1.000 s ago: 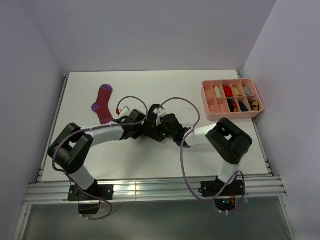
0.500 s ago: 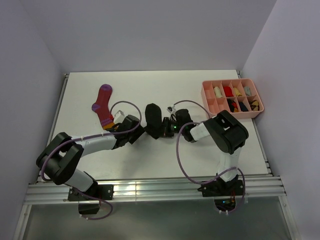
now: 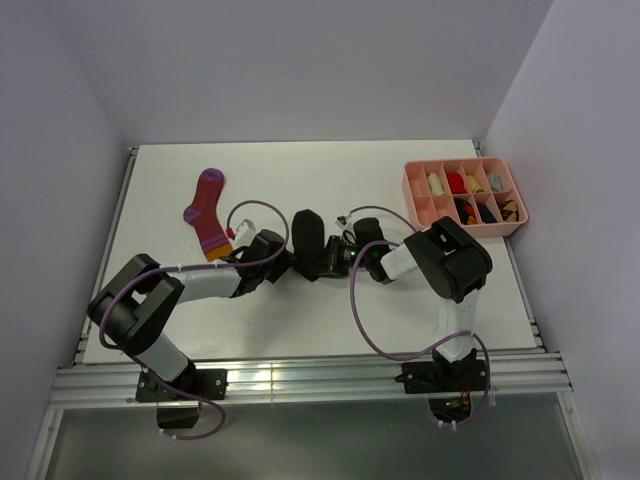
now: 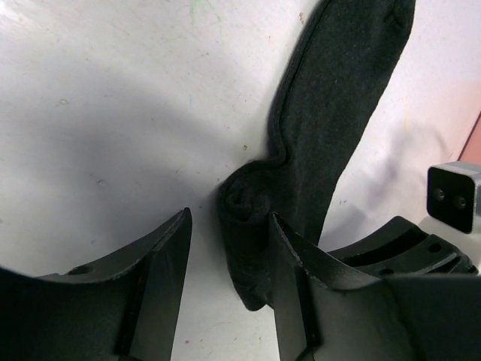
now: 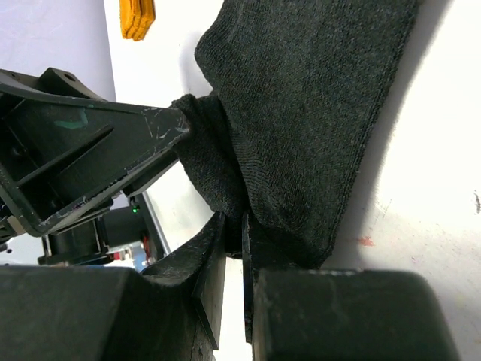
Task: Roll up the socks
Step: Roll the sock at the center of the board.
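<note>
A black sock (image 3: 307,232) lies mid-table, its near end rolled into a small coil (image 4: 252,201) while the rest stretches away flat (image 4: 338,98). My left gripper (image 4: 229,259) is open and straddles the coil: the right finger touches it, and bare table shows beside the left finger. My right gripper (image 5: 242,233) is shut on the rolled end of the black sock (image 5: 301,113) from the opposite side. In the top view the two grippers, left (image 3: 290,262) and right (image 3: 328,258), meet at the sock's near end. A magenta sock (image 3: 205,212) with purple stripes and an orange cuff lies flat at the left.
A pink compartment tray (image 3: 415,200) with several rolled socks in it stands at the back right. The magenta sock's orange cuff (image 5: 137,16) shows at the top of the right wrist view. Both arms' cables loop above the table's middle.
A second ago both grippers were bunched over the black sock. It now lies stretched toward the back. The left gripper has opened around the coil; the right has stayed shut on it.
</note>
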`<state>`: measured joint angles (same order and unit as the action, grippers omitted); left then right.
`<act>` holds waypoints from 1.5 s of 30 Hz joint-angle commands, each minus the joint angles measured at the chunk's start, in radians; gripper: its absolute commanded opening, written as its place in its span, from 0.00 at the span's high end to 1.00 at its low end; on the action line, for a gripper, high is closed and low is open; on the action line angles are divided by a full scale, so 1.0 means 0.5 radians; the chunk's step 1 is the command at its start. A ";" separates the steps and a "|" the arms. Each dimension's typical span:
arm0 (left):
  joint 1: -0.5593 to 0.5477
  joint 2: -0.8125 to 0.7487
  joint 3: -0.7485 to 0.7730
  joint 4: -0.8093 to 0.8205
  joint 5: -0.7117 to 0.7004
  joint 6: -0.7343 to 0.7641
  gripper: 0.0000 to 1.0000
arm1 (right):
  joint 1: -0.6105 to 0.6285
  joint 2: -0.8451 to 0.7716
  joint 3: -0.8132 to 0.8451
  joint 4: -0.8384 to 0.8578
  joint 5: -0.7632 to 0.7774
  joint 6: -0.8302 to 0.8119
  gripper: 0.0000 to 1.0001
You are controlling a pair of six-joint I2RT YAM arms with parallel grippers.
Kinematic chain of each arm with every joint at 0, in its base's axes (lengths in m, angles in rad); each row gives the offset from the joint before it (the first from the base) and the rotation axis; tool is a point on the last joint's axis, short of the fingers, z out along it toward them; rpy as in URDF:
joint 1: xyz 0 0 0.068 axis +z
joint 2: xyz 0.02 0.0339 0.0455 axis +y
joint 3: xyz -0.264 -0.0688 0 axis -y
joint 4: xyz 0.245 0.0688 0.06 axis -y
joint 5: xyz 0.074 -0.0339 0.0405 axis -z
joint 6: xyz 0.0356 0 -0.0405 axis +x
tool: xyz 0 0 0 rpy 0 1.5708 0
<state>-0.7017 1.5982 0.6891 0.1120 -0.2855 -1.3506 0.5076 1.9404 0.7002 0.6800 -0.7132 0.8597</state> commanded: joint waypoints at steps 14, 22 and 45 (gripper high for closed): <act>-0.063 0.163 0.064 -0.006 0.093 0.032 0.90 | -0.036 0.003 0.081 -0.151 0.021 -0.068 0.96; -0.066 0.200 0.278 -0.361 -0.033 0.262 1.00 | -0.036 -0.401 0.314 -0.776 0.195 -0.636 0.67; -0.060 0.166 0.410 -0.598 0.123 0.701 1.00 | -0.018 0.086 1.032 -1.289 0.969 -1.134 0.64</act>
<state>-0.7280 1.6863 0.8814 -0.1139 -0.2485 -1.0512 0.4973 1.9743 1.1614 0.0574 -0.3237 0.2928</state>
